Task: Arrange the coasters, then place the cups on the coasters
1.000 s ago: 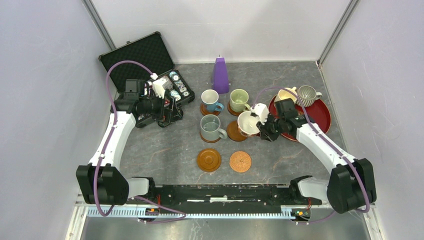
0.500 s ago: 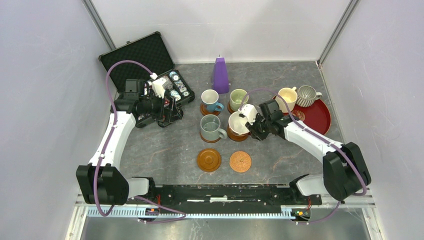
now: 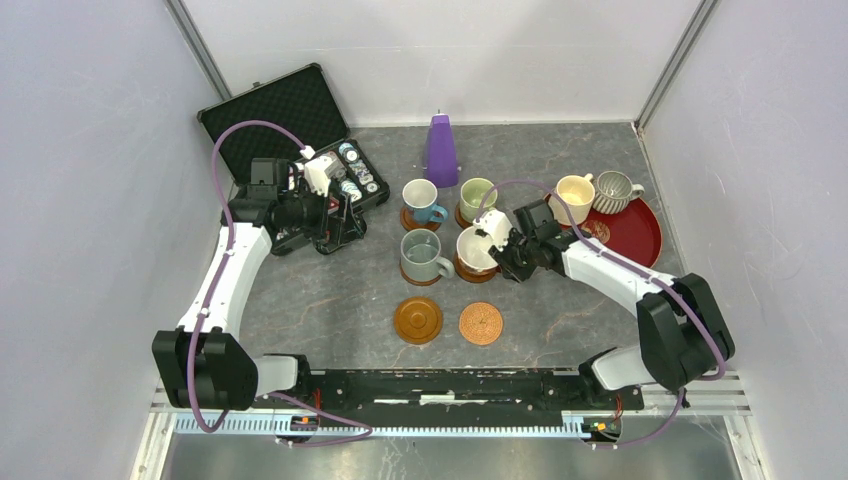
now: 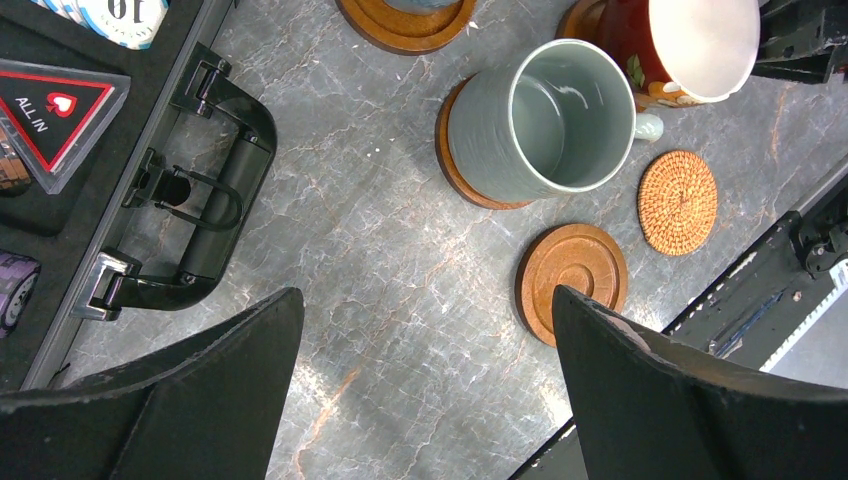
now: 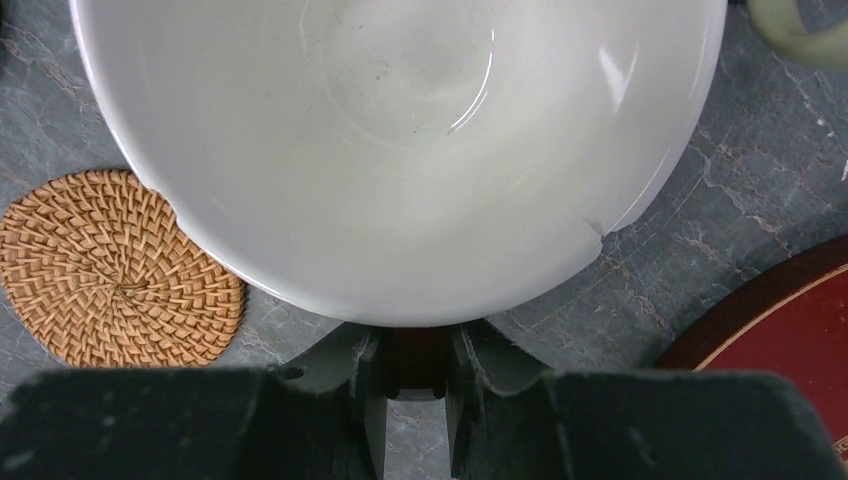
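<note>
Beside the grey-teal cup (image 3: 422, 254), right fingers (image 5: 365, 400) clench the red cup's (image 3: 474, 247) handle; left fingers (image 4: 200, 400) gape above open surface (image 4: 400, 300).

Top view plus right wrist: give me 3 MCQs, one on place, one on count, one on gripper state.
1. The woven orange-brown round coaster lies:
A. under a mug
B. in the near row, on the right arm's side of the bare glossy brown ringed coaster
C. on the left arm's side of it

2. Coasters carrying no mug:
A. four
B. one
C. two

3. The right gripper is:
A. shut on the handle of the red ceramic mug with white inside
B. open above the table
C. shut on nothing

Key:
1 B: the top view shows them side by side.
2 C: only those two are bare.
3 A: the wrist view shows the fingers pinching the handle.
</note>
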Controlling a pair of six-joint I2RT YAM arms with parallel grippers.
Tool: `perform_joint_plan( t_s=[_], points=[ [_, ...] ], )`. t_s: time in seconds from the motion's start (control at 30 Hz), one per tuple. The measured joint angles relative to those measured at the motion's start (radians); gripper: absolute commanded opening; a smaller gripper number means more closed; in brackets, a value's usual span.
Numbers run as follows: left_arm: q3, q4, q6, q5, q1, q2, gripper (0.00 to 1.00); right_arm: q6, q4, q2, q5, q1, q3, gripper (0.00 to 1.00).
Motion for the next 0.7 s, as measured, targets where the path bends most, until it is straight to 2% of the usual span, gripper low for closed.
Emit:
perform_joint_plan(
  t_s=[0.2, 0.37, 0.57, 0.7],
  points=[
    [0.0, 0.0, 0.0, 0.0, 0.0, 0.0, 1.0, 0.003, 0.001, 0.014, 0.0, 0.009, 0.014, 0.43],
    [0.0, 0.0, 0.0, 0.0, 0.0, 0.0, 1.0, 0.007, 0.014, 0.014, -0.01, 0.013, 0.032, 0.53],
    [0.0, 0.0, 0.0, 0.0, 0.0, 0.0, 1.0, -0.001, -0.013, 0.002, -0.015, 0.015, 0.032, 0.76],
    [0.0, 0.0, 0.0, 0.0, 0.0, 0.0, 1.0, -0.029, -0.061, -0.054, -0.023, 0.007, 0.032, 0.86]
  ],
)
